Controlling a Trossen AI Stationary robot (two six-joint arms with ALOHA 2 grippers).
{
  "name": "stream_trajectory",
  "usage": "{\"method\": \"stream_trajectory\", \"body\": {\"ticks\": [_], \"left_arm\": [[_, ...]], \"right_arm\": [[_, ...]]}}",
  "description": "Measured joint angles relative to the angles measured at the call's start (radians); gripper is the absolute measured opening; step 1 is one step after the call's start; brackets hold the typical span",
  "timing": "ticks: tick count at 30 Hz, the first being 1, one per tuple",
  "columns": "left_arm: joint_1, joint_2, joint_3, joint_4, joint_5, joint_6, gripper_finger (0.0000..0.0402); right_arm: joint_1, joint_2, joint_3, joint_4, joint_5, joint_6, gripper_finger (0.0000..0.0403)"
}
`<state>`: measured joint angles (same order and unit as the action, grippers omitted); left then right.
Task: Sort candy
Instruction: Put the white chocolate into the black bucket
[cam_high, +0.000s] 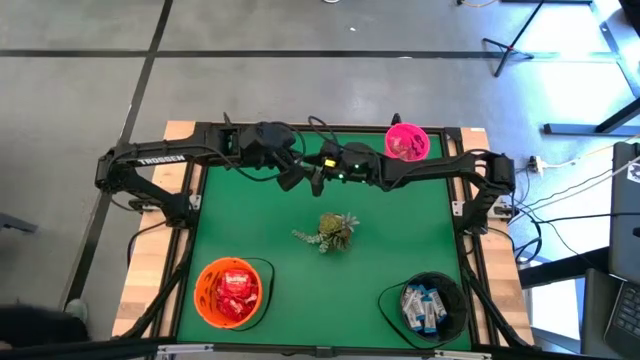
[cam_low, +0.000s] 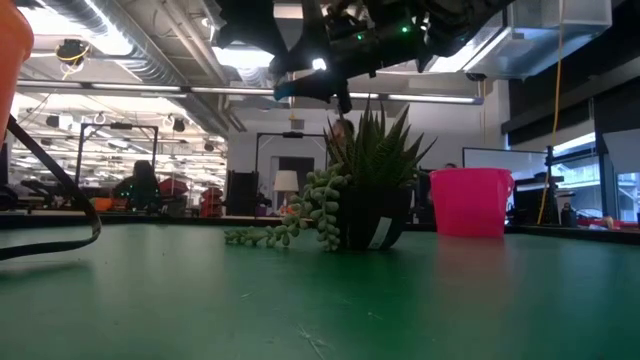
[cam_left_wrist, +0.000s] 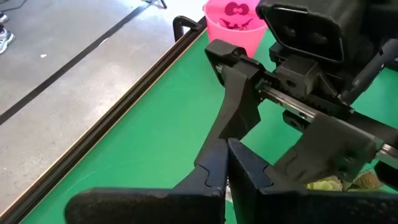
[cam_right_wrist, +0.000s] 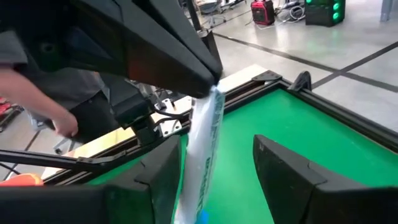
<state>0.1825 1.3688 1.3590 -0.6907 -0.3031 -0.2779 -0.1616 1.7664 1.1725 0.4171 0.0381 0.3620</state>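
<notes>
Both arms meet over the far middle of the table. My left gripper (cam_right_wrist: 208, 79) is shut on a white-and-blue candy packet (cam_right_wrist: 204, 149). My right gripper (cam_right_wrist: 217, 180) is open, with one finger on either side of the hanging packet; the packet is close to one finger, and I cannot tell whether they touch. In the high view the two grippers (cam_high: 308, 176) overlap and hide the packet. An orange bowl (cam_high: 205, 300) holds red packets, a black bowl (cam_high: 455, 300) holds white-and-blue packets, and a pink bowl (cam_high: 406, 142) stands at the far edge. My left gripper pinches the packet's upper end (cam_right_wrist: 212, 98) between its two shut fingertips, coming from above. The packet hangs straight down below the fingers, upright and lifted clear of the green table.
A potted green plant (cam_high: 330, 230) with trailing sprigs stands at the table's middle, just nearer than the grippers. A raised black frame (cam_right_wrist: 323, 106) runs round the green mat. A person's hand (cam_right_wrist: 62, 123) shows beyond the table's edge in the right wrist view.
</notes>
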Motion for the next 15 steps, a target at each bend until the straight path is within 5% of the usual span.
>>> {"method": "stream_trajectory", "body": {"ticks": [4, 11, 15], "left_arm": [[0.000, 0.000, 0.000, 0.001, 0.000, 0.000, 0.0000], [0.000, 0.000, 0.000, 0.003, 0.002, -0.007, 0.0000], [0.000, 0.000, 0.000, -0.011, 0.035, -0.016, 0.0012]], "right_arm": [[0.000, 0.000, 0.000, -0.001, 0.003, -0.015, 0.0163], [-0.001, 0.000, 0.000, -0.002, -0.031, -0.030, 0.0028], [-0.002, 0.000, 0.000, -0.004, -0.058, -0.028, 0.0026]]}}
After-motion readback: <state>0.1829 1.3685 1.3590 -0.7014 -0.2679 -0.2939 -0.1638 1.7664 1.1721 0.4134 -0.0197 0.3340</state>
